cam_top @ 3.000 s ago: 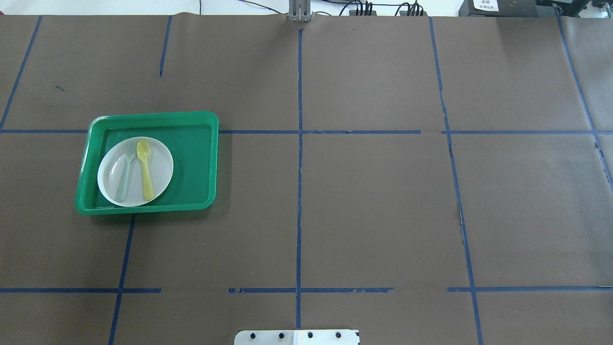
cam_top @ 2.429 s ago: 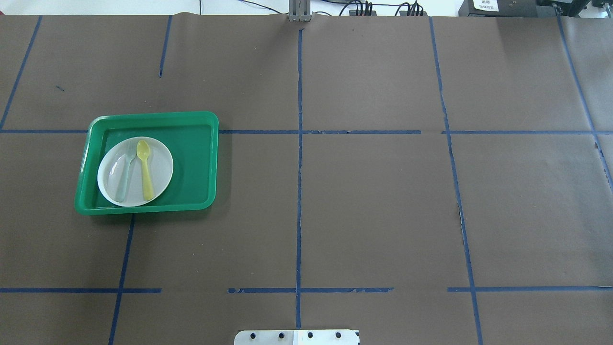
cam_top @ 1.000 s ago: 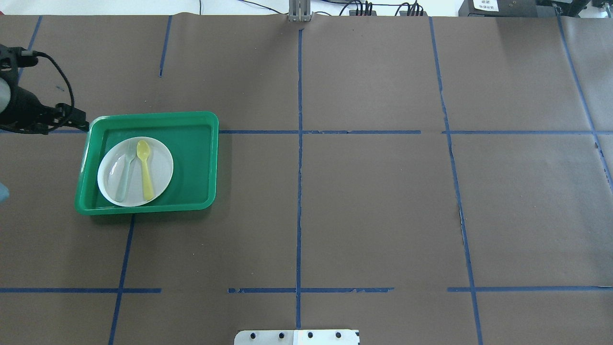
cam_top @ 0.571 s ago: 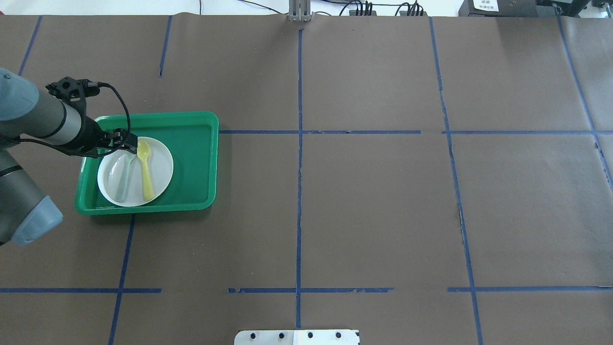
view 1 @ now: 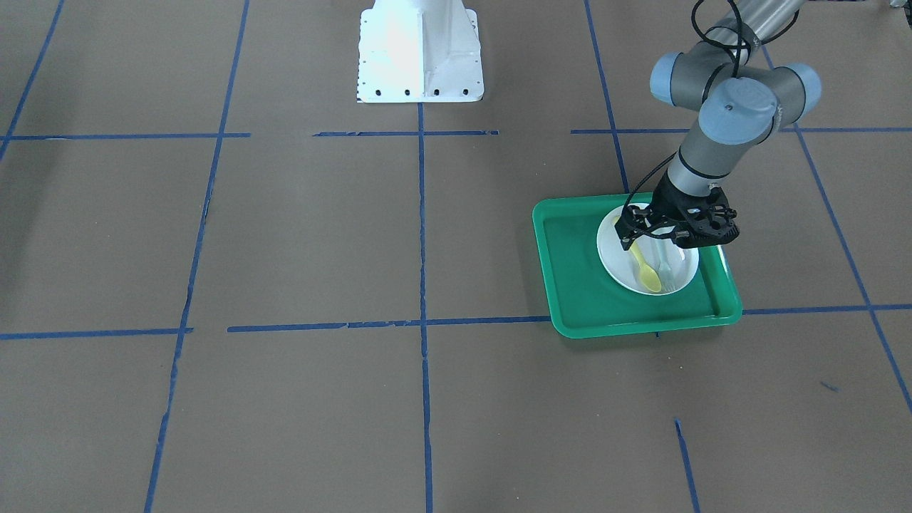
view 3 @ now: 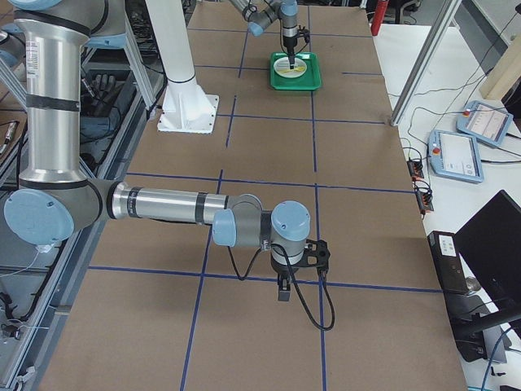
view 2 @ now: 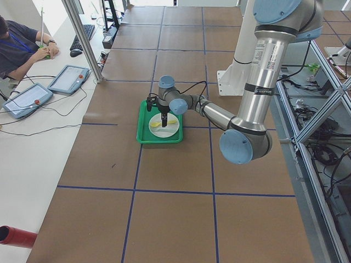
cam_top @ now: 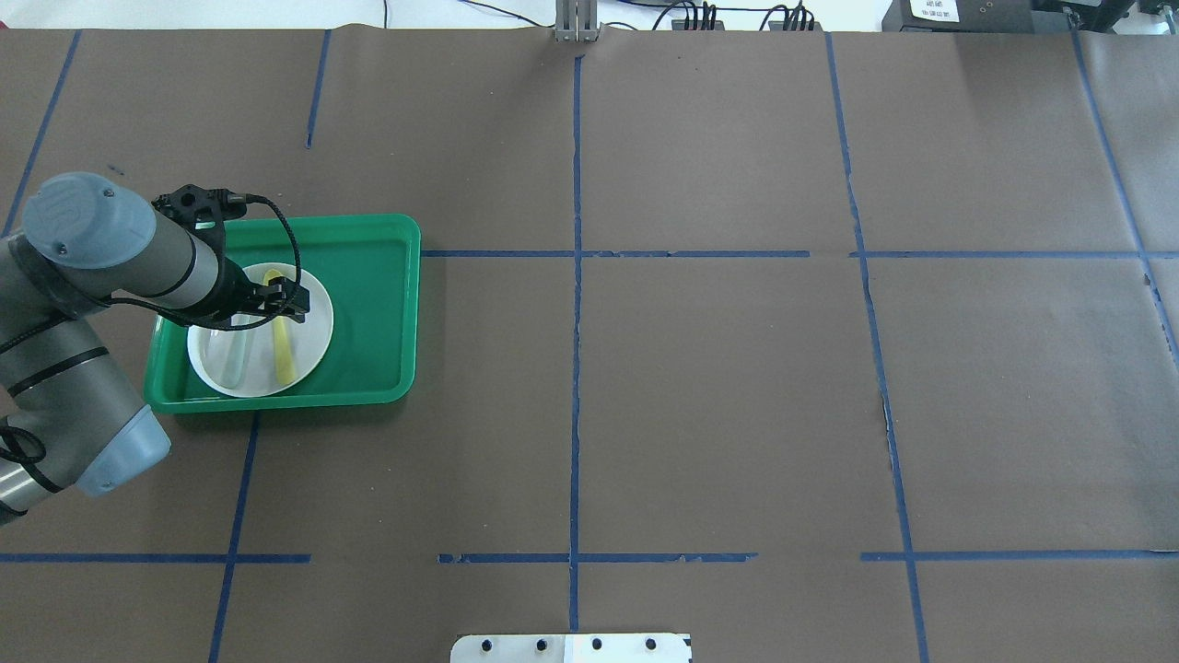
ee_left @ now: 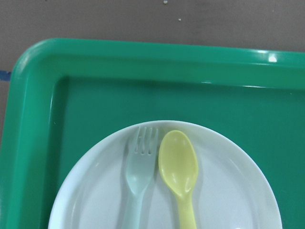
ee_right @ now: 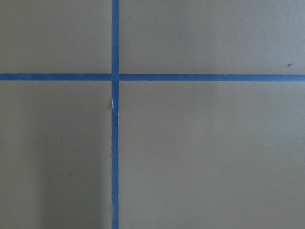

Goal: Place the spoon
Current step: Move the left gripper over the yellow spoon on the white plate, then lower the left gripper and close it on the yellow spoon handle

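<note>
Both arms, grippers pointing down
Left gripper hangs straight below its wrist; right gripper likewise, forearm level behind it; jaw spacing unreadable.

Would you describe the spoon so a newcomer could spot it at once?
On the brown table sits a green tray holding a white plate. Two utensils lie side by side on it: the spoon is the yellow one, not the pale grey-green fork.

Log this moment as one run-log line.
spoon: flat on white plate, beside fork | white plate: in green tray | left gripper: above spoon, grip state unclear | right gripper: far off, over table
</note>
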